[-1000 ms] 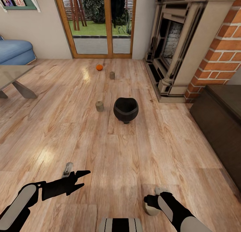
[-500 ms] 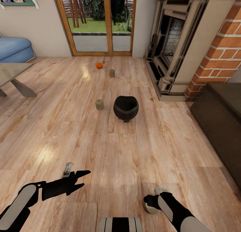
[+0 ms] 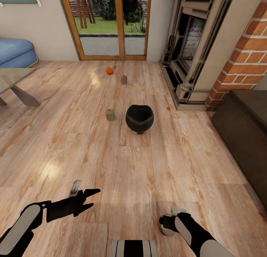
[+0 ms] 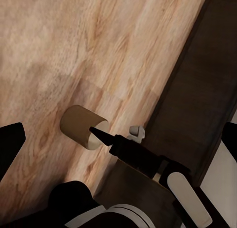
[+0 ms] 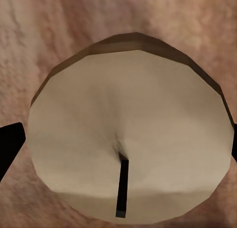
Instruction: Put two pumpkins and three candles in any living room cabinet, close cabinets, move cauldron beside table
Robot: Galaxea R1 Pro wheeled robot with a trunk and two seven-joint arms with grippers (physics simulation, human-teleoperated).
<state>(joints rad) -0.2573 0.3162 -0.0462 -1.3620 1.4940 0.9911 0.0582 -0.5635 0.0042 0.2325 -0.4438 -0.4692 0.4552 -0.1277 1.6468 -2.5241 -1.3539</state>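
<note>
The whole head view has tilted slightly, so the far things sit higher in frame; nothing on the floor has itself moved. The right gripper is closed around a candle, ready for carrying to the cabinet off to its right. The left gripper hangs spread open, empty, the cauldron well ahead

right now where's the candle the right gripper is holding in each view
Head view: held candle sits low, right of centre, in the right gripper.
Left wrist view: it lies near the middle, over floor.
Right wrist view: its wick end takes up most of the picture.
Shared landmark: the wood floor.
</note>
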